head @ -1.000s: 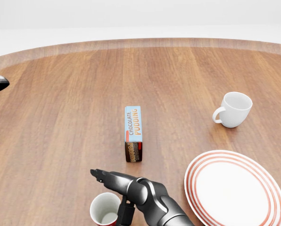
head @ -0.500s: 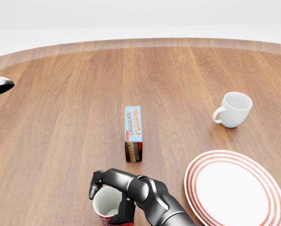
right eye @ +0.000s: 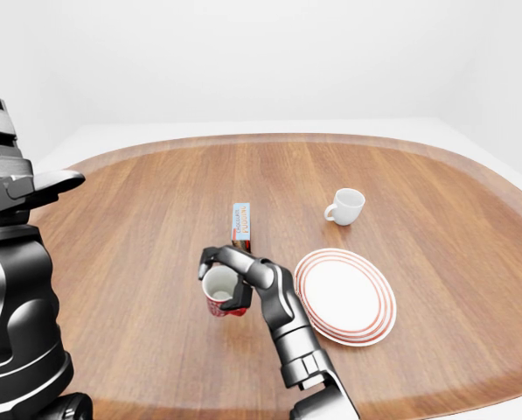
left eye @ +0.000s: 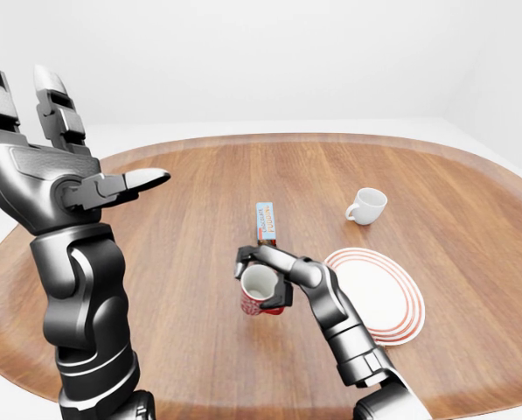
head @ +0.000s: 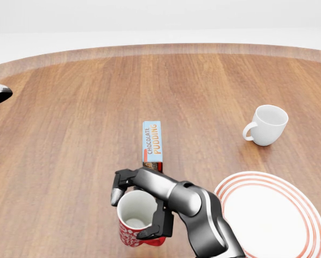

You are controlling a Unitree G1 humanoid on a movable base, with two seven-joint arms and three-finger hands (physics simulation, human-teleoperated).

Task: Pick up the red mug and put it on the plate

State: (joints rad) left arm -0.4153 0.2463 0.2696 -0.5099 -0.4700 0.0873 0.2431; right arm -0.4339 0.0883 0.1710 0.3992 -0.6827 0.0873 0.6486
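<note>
The red mug (head: 133,223), white inside, hangs a little above the wooden table (head: 69,140) at the lower middle of the head view. My right hand (head: 137,213) is shut on it, fingers over the rim and down its side. The white plate (head: 270,217) with red rings lies on the table to the right of the mug, about a hand's width away, with nothing on it. My left hand (left eye: 103,131) is raised high at the left of the left-eye view, fingers spread open and holding nothing.
A chocolate pudding box (head: 152,141) stands just above the held mug in the head view, close to my right fingers. A white mug (head: 268,124) sits above the plate. The table's curved rim (left eye: 269,137) runs across the top.
My right hand has shut round the red mug and carried it up off the table, toward the pudding box and slightly right. The left hand stays raised.
</note>
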